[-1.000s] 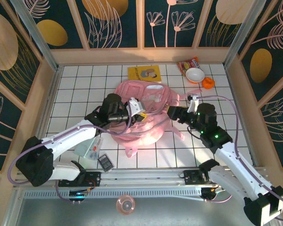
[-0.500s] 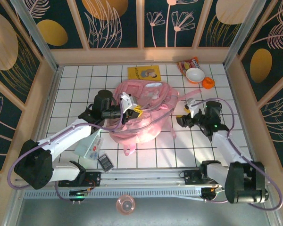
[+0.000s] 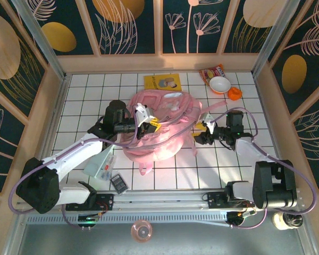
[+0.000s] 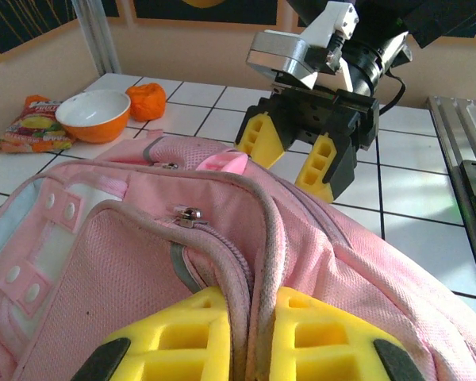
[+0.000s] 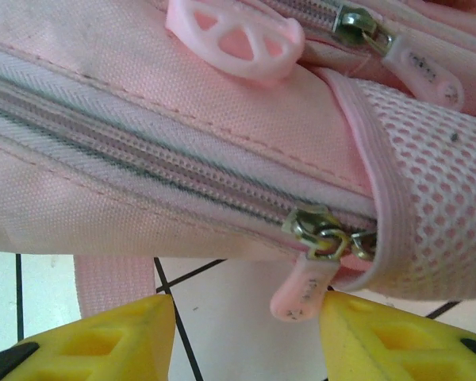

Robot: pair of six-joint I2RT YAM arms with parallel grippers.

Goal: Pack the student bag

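Behind student bag (image 3: 166, 142): book (image 3: 162, 82), bowl (image 3: 219, 84) blocking.
Near-left of student bag: calculator (image 3: 118, 183) blocking.
Left of student bag: bare desk (image 3: 80, 101), passable.

Robot test cell in a lab, staged rather than lived in. Two white arms, left arm (image 3: 74, 153) and right arm (image 3: 258, 154), stand bolted to a metal rail (image 3: 165, 197) at the near edge of a table (image 3: 85, 101) topped with white grid tiles. Aluminium posts (image 3: 40, 38) and pale wooden trim (image 3: 149, 62) box the table in. The wall panels (image 3: 128, 32) are a printed backdrop of dark teal, gold ovals and pink line-drawn leaves. Lilac cables (image 3: 11, 195) loop from the arm bases. The props are laid out like a set: student bag (image 3: 162, 139), yellow book (image 3: 162, 82), bowl (image 3: 220, 84), snack packet (image 3: 211, 71).
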